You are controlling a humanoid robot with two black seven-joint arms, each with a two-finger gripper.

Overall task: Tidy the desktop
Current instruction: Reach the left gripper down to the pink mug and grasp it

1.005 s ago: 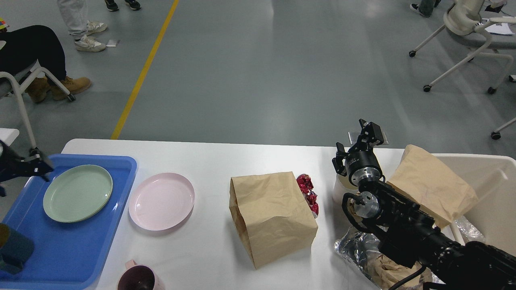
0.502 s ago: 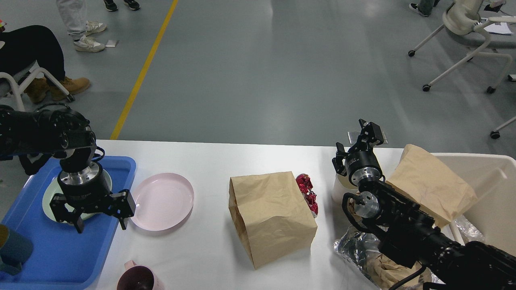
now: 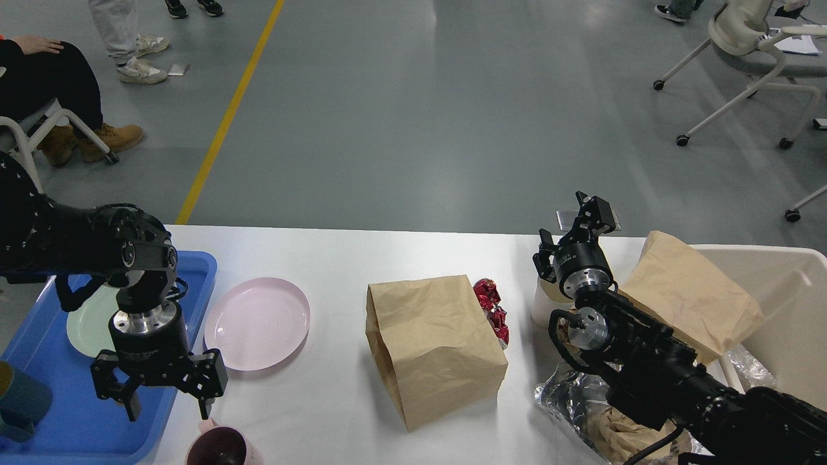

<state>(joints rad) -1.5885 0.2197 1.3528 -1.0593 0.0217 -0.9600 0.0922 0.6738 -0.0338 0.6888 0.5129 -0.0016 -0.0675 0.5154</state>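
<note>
White counter (image 3: pixel 336 258) lying long axis left-right; left claw (image 3: pixel 167 397) spread open above its near edge; right claw (image 3: pixel 585 216) state wide open.

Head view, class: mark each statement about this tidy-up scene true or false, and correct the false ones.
1. The pink plate lies on the desktop, outside the blue tray. True.
2. The left gripper is shut on the pink plate. False: it is open and holds nothing.
3. The green plate lies in the blue tray. True.
4. The brown paper bag stands inside the beige bin. False: it sits mid-desktop.
5. A red foil wrapper lies beside that bag. True.
</note>
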